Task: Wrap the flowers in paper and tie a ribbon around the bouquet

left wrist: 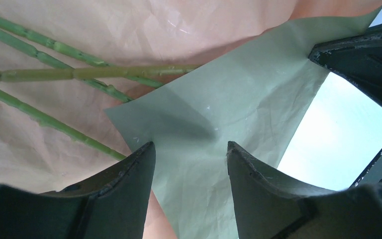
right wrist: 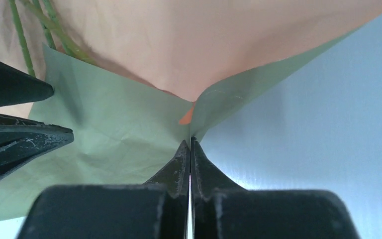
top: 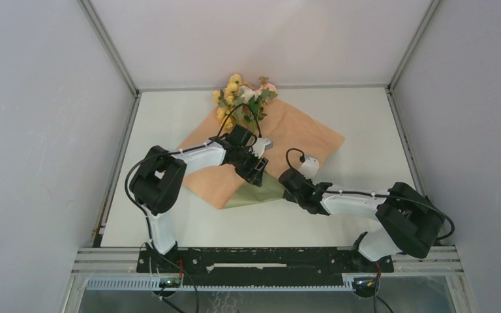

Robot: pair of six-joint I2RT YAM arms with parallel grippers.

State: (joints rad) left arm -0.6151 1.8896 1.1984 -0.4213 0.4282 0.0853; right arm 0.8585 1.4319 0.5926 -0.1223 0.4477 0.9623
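While paper [top: 303, 134] is spread peach side up on table [top: 365, 117], near corner is folded over, green side shown. Flowers [top: 241, 94] are laid on it, blooms past far corner, stems pointed at fold. Left gripper [left wrist: 189, 145] is poised over green flap, jaws set apart. Right gripper [right wrist: 190, 143] is closed, paper crease pinched between tips.

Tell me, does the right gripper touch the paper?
Touching. In the right wrist view, the closed right gripper pinches the paper at its folded edge; the sheet puckers at the tips.
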